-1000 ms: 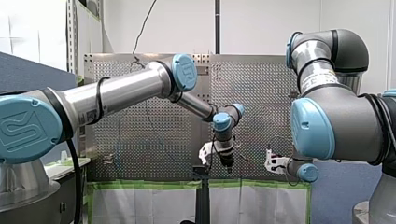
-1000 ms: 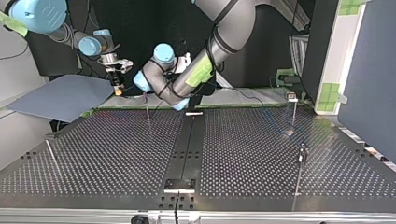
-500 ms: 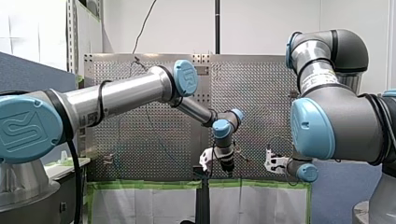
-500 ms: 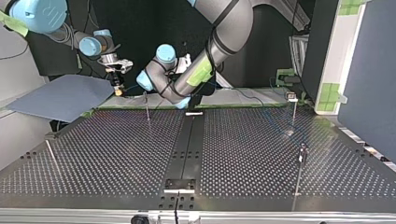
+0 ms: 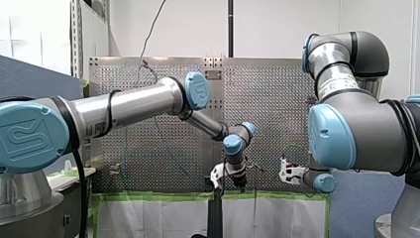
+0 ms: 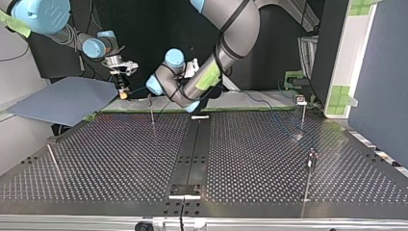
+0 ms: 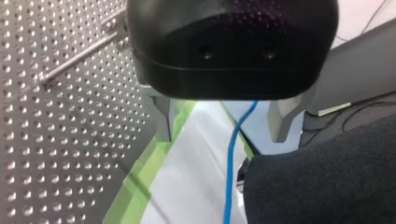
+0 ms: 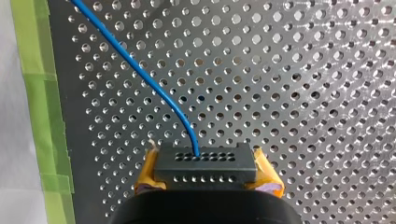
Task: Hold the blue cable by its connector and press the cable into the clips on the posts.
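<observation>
In the right wrist view a black connector (image 8: 205,162) sits between the yellow pads (image 8: 148,173) of my right gripper (image 8: 205,176), which is shut on it. The blue cable (image 8: 140,70) leaves the connector and runs over the perforated panel. My left gripper (image 7: 225,135) is open. The blue cable (image 7: 232,158) hangs in the gap between its metal fingers (image 7: 165,122), touching neither. In the front view my left gripper (image 5: 239,183) points down near the panel's green-taped edge. My right gripper (image 5: 291,173) is to its right. In the top view my right gripper (image 6: 123,89) hovers behind the panel's far edge.
Thin metal posts stand on the panel: one near the far edge (image 6: 151,109), one at the far right (image 6: 302,113), one nearer at the right (image 6: 311,166), and a leaning one at the left (image 6: 53,161). A blue-grey board (image 6: 62,98) lies beyond the far left corner.
My left arm has lowered, carrying its open gripper down toward the panel's taped edge in the front view. My right arm and the connector have stayed in place.
</observation>
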Action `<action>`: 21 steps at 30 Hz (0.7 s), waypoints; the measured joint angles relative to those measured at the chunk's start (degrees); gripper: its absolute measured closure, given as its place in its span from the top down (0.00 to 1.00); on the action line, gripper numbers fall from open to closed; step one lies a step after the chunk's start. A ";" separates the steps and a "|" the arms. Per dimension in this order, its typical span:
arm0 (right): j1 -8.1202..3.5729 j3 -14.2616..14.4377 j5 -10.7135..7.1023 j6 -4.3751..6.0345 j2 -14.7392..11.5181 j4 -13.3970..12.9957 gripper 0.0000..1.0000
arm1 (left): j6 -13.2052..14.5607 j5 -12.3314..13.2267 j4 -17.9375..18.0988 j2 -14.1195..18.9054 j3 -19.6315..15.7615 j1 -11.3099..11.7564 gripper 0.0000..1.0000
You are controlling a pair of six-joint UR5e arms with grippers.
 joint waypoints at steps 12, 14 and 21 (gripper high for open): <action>0.02 -0.06 0.60 -0.14 0.01 0.03 0.00 | -0.50 0.13 0.54 -5.86 5.33 0.75 1.00; 0.02 -0.07 0.61 -0.18 0.01 0.02 0.00 | -0.47 -0.22 0.96 -6.71 5.60 1.03 1.00; 0.02 -0.13 0.61 -0.22 0.00 -0.02 0.00 | 0.82 -2.29 2.03 -7.40 4.81 1.54 1.00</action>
